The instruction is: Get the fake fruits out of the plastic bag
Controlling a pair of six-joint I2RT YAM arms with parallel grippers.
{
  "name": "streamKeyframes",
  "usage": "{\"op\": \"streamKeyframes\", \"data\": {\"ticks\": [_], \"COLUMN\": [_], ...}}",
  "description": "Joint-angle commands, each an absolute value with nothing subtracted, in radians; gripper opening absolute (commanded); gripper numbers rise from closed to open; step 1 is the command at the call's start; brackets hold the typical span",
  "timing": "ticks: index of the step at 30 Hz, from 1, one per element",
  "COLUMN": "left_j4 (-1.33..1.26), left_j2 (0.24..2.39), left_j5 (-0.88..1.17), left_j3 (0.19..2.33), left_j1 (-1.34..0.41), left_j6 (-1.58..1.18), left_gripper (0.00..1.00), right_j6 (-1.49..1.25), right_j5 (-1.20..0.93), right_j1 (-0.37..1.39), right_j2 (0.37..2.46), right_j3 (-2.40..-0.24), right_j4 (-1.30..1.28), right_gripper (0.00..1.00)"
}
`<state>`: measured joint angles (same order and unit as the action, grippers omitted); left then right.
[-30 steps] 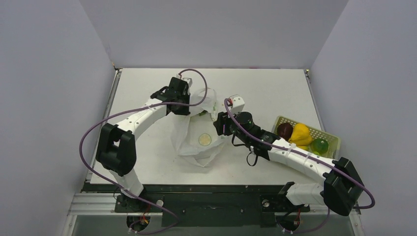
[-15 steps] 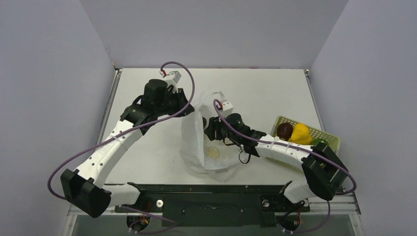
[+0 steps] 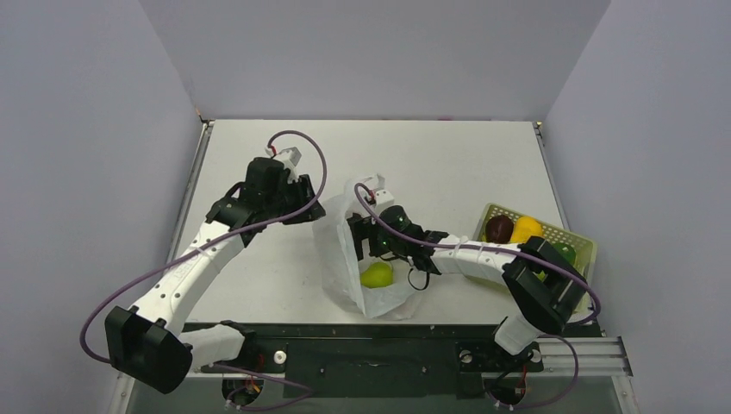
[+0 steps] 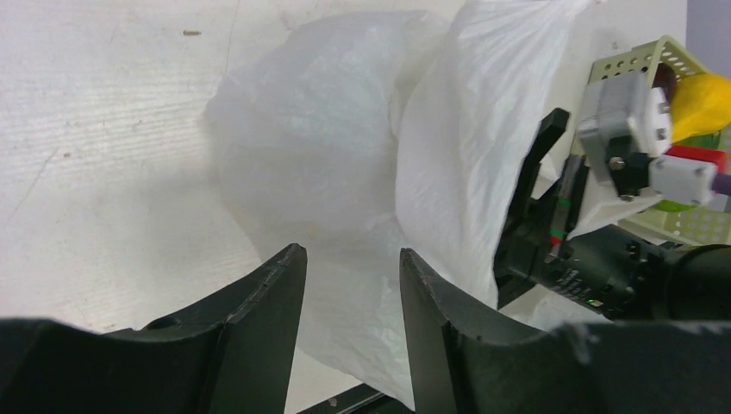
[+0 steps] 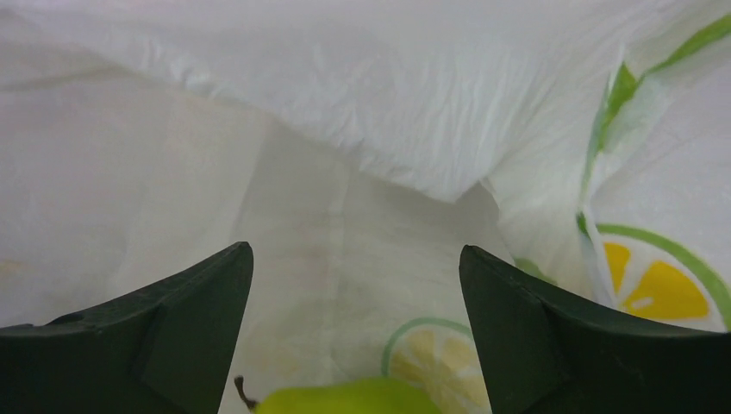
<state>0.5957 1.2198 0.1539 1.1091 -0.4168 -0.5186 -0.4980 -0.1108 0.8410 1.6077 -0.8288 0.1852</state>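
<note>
The plastic bag lies crumpled mid-table, its mouth facing right. My right gripper reaches into that mouth, jaws wide open. In the right wrist view the right gripper is open and holds nothing. A green pear lies just below it on the bag's inner wall. From above, the pear shows inside the bag. My left gripper sits at the bag's upper left edge. In the left wrist view the left gripper is open, with the bag just beyond its tips.
A pale green perforated basket stands at the right and holds a dark purple fruit, a yellow lumpy fruit and a green fruit. The basket also shows past the right arm. Grey walls enclose the table.
My left gripper has opened and let go of the bag, which has slumped. My right gripper has opened wider and pushed deeper into the bag's mouth. The green pear now shows.
</note>
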Motion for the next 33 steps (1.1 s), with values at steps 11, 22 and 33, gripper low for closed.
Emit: {"op": "streamKeyframes", "data": {"ticks": [11, 22, 33], "left_j4": [0.591, 0.428, 0.51], "left_j2": [1.027, 1.045, 1.158], "left_j5": [0.251, 0.267, 0.045], "left_j3": [0.909, 0.893, 0.956], "left_j1": [-0.477, -0.631, -0.72], "left_j6": [-0.639, -0.759, -0.724], "left_gripper": [0.42, 0.51, 0.27], "right_j6": [0.007, -0.166, -0.29], "right_j5": [-0.216, -0.272, -0.175], "right_j1": [0.863, 0.901, 0.882], "right_j2": [1.336, 1.508, 1.405], "right_j3": [-0.677, -0.75, -0.633], "right_j4": [-0.035, 0.177, 0.305], "right_gripper": [0.91, 0.92, 0.92]}}
